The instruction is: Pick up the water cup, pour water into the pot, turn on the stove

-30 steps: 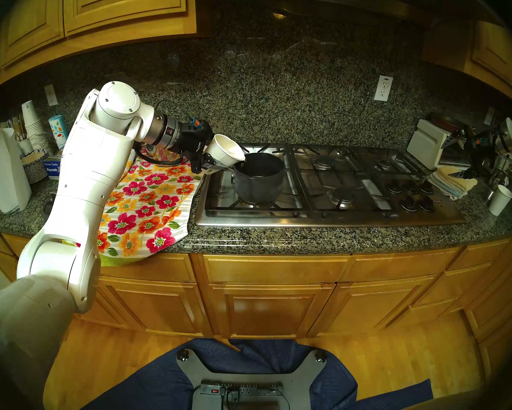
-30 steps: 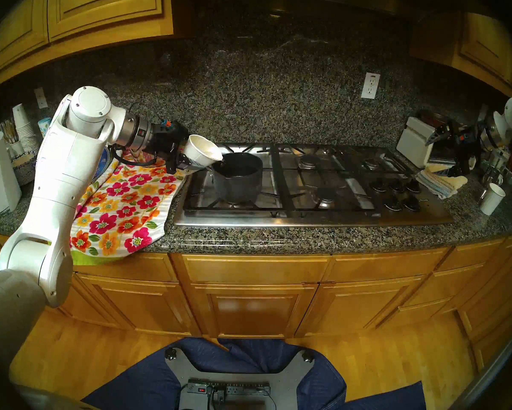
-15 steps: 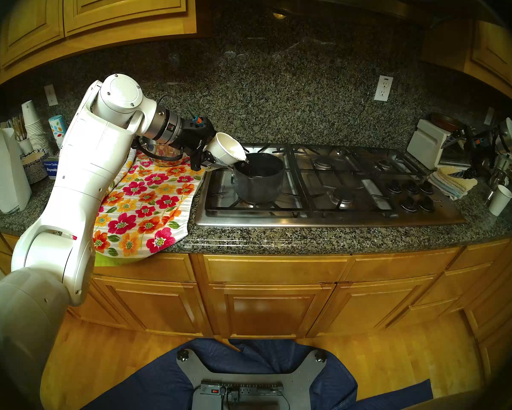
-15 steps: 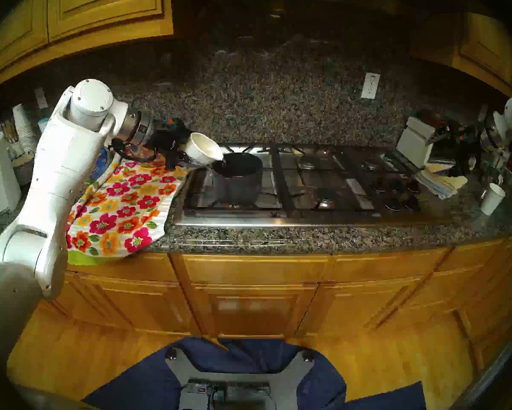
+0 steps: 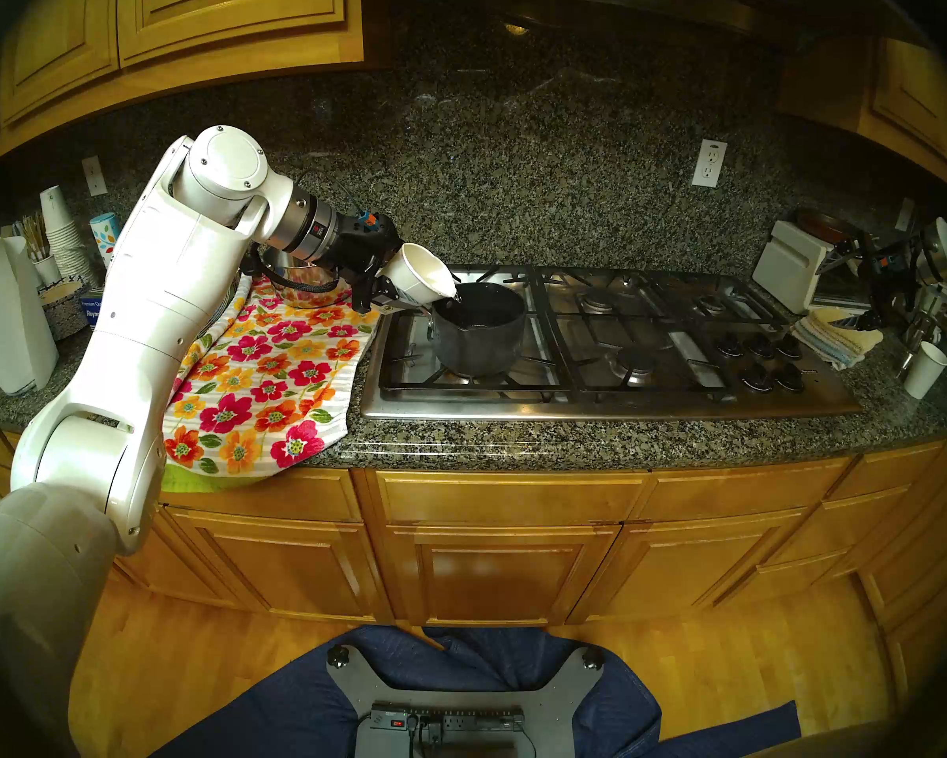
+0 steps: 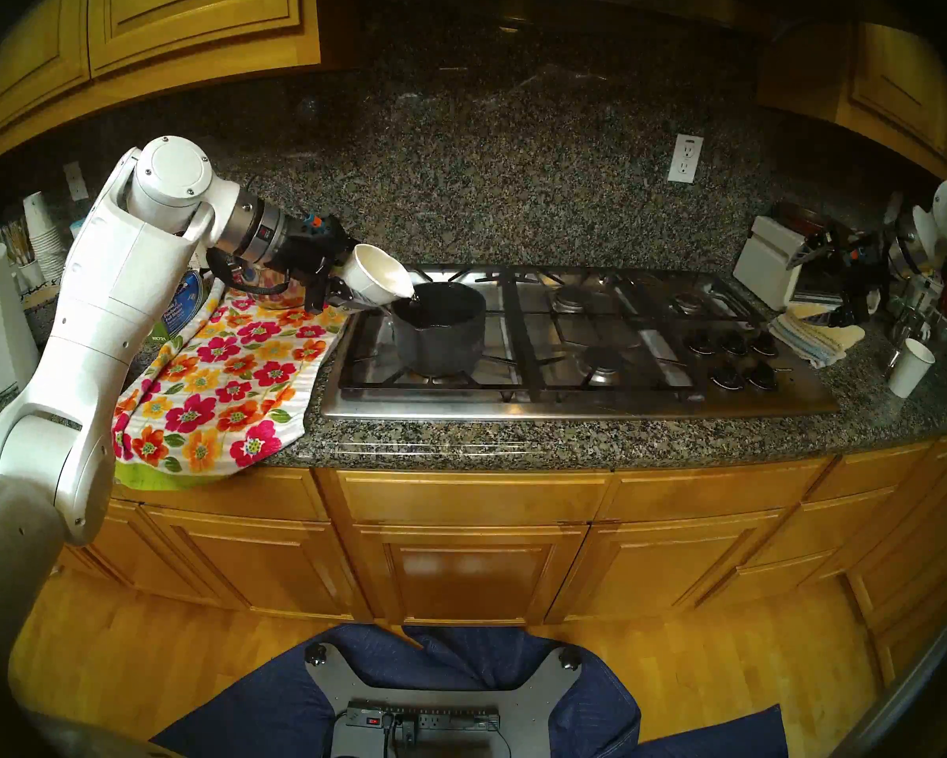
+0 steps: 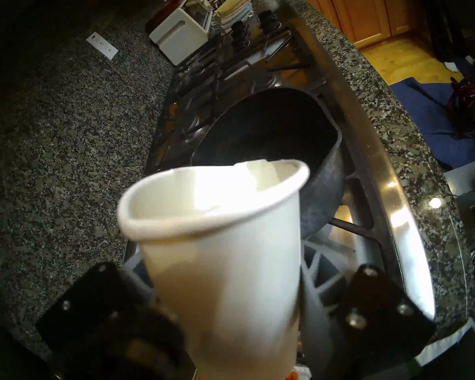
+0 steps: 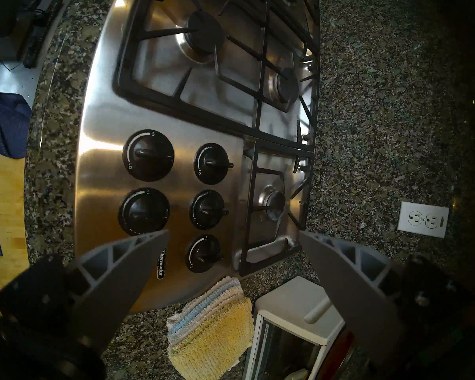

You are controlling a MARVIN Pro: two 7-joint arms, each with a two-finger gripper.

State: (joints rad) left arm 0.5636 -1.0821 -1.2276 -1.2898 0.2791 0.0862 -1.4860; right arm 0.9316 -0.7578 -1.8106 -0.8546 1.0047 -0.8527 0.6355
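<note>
Since a second ago the left arm's elbow and wrist have been lifting slightly in the head views, and the water cup (image 5: 417, 276) is tipping a touch steeper, while its lip is keeping the same place over the pot.

Starting at the left end effector (image 5: 384, 296), its fingers are clamped on the lower body of the water cup, gripping it from both sides as the left wrist view shows. The cup's long axis is slanting up and toward the right end of the worktop, mouth still higher than the base, with the lip reaching just over the near-left rim of the pot (image 5: 479, 330). A thin thread of water seems to be falling from the lip into the pot, though it is too fine to be sure. The pot is standing on the front-left burner of the stove (image 5: 613, 401), so it lies directly beyond and below the cup's mouth.

Farther out, the right end effector (image 8: 232, 235) is hanging with its fingers wide apart and holding nothing, above the right end of the stove. The knobs (image 8: 148, 156) are lying just below and ahead of it, making the right arm by far the nearer one for turning on the burner.
</note>
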